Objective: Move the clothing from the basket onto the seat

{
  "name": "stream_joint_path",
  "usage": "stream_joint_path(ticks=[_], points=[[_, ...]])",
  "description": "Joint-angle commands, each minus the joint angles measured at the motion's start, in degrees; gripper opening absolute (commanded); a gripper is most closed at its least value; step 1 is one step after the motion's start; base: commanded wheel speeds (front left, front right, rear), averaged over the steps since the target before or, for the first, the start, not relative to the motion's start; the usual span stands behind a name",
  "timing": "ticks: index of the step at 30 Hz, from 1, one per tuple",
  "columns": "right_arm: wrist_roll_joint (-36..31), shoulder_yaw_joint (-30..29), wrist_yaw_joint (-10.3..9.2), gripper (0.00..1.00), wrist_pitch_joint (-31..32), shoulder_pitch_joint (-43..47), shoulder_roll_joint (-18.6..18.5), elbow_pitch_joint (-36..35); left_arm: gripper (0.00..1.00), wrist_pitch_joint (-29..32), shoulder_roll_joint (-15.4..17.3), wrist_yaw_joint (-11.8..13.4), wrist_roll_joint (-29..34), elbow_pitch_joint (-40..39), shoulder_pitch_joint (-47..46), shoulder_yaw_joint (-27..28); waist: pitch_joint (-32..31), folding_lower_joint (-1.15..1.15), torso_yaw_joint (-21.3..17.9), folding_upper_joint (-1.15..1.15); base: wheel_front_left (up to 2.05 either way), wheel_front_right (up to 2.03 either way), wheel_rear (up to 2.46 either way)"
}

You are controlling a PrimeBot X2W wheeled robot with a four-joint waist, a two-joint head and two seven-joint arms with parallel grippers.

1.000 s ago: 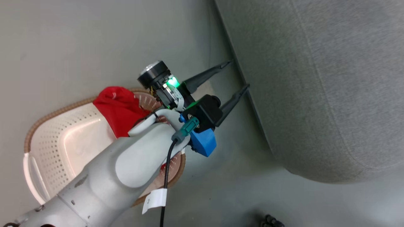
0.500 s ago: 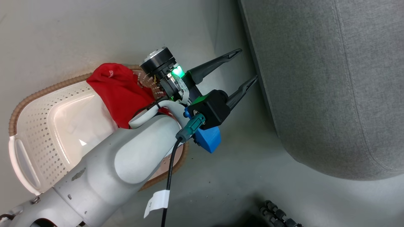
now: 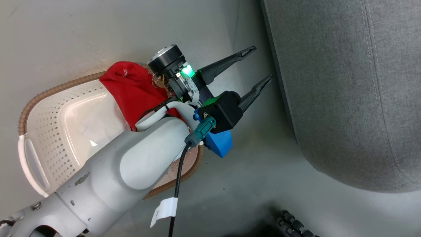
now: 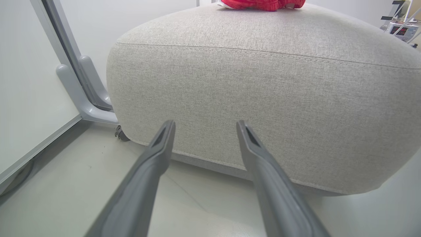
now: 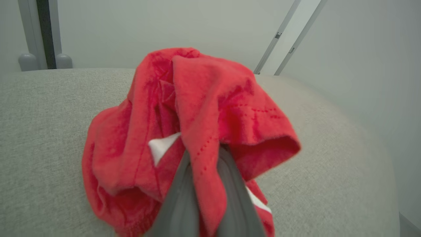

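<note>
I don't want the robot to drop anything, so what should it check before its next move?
1. The left hand is open and empty: ok.
2. The left hand is clear of the seat: ok, its fingers point at the seat's side and look apart from it.
3. The right hand is shut on a red garment: ok.
4. That garment is over the seat's top: ok. Whether it rests fully on it: cannot tell.
5. The basket is emptied: not ok, a red piece lies at one end.
</note>
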Motion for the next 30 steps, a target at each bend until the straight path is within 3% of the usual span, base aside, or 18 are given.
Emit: stream_joint_path(ticks=[1, 2, 3, 10, 19, 25, 30], points=[[0.31, 0.04, 0.01, 0.0, -0.19, -0.81, -0.2, 0.31, 1.0, -0.24, 0.17, 0.38, -0.21, 0.2, -0.83, -0.17, -0.29, 0.0, 0.07, 0.0, 0.0, 0.0, 0.0], [0.45, -0.3, 0.01, 0.31, -0.19, -0.78, -0.31, -0.08, 1.0, -0.34, 0.08, 0.42, -0.23, 0.29, -0.72, -0.19, -0.56, 0.0, 0.11, 0.0, 0.0, 0.0, 0.0], [0.63, -0.51, 0.01, 1.0, -0.18, -0.34, -0.19, -0.39, 1.0, -0.47, -0.08, 0.53, -0.32, 0.33, -0.62, -0.19, -0.87, 0.0, 0.14, 0.0, 0.0, 0.0, 0.0], [1.02, -1.18, 0.01, 1.0, -0.19, 6.03, 0.82, -5.54, 1.0, -1.25, -1.16, 1.35, -1.2, 1.05, 0.73, 0.23, -4.78, 0.0, 0.63, 0.0, 0.0, 0.0, 0.0], [-0.74, -2.07, 0.01, 1.0, -0.19, 16.3, 4.11, -19.02, 1.0, -1.68, -2.72, 3.1, -2.8, 0.55, 4.27, 2.98, -12.22, 0.0, 2.69, 0.0, 0.0, 0.0, 0.0], [-2.47, 3.51, 0.0, 1.0, -0.18, 20.19, 6.48, -26.33, 1.0, -1.7, -2.59, 4.87, -3.81, -2.1, 8.84, 8.08, -17.86, 0.0, 4.9, 0.0, 0.0, 0.0, 0.0], [-2.59, 10.32, 0.01, 1.0, -0.18, 21.83, 7.64, -28.45, 1.0, -1.7, -2.66, 6.24, -4.08, -4.43, 12.96, 13.89, -22.08, 0.0, 7.66, 0.0, 0.0, 0.0, 0.0]])
